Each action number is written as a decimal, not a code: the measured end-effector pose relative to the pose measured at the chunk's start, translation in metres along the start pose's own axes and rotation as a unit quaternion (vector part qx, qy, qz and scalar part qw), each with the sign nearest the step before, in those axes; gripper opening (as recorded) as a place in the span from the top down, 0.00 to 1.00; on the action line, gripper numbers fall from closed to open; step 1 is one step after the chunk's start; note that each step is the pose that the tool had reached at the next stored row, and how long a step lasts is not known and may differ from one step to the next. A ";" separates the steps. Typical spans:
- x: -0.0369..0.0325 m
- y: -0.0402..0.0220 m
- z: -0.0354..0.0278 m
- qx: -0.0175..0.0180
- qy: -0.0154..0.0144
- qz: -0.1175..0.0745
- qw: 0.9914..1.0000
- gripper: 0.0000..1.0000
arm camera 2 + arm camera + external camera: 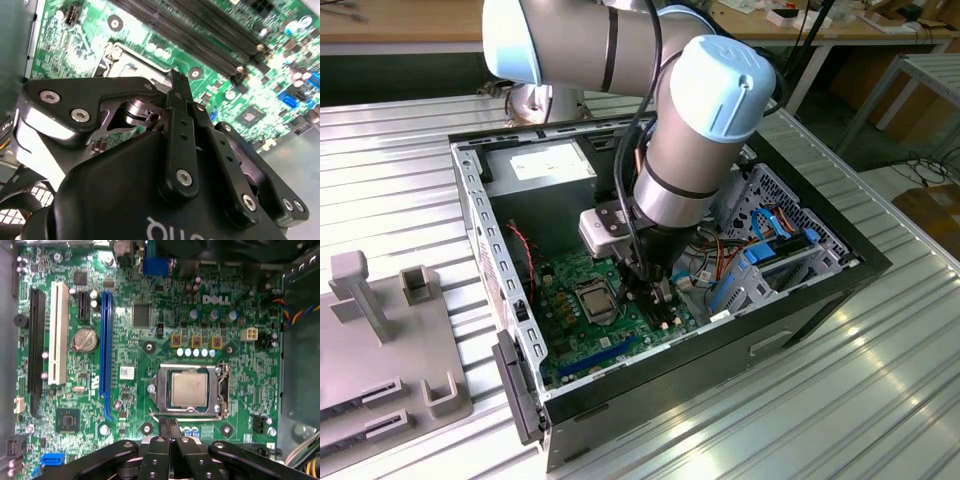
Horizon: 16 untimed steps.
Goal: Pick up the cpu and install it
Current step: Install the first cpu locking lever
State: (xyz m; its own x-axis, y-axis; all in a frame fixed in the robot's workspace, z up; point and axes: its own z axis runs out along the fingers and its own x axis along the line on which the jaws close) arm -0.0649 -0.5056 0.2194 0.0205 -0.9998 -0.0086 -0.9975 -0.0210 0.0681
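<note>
Silvery-tan metal, the cpu (189, 390) lay flat inside the black socket (191, 391) on the green board (240, 385). In the first wrist view the gripper (169, 427) sat at about six o'clock from it, fingers pressed together and seemingly holding nothing, just short of the socket.

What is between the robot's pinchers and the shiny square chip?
In the first wrist view, only the socket's metal frame edge and a strip of green board separate the gripper from the cpu.
</note>
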 end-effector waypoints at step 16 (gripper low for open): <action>-0.0004 0.0025 0.0002 0.000 0.000 0.000 1.000 0.89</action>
State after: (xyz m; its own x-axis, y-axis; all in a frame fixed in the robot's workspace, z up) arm -0.0674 -0.5052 0.2194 0.0206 -0.9997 -0.0089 -0.9975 -0.0212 0.0681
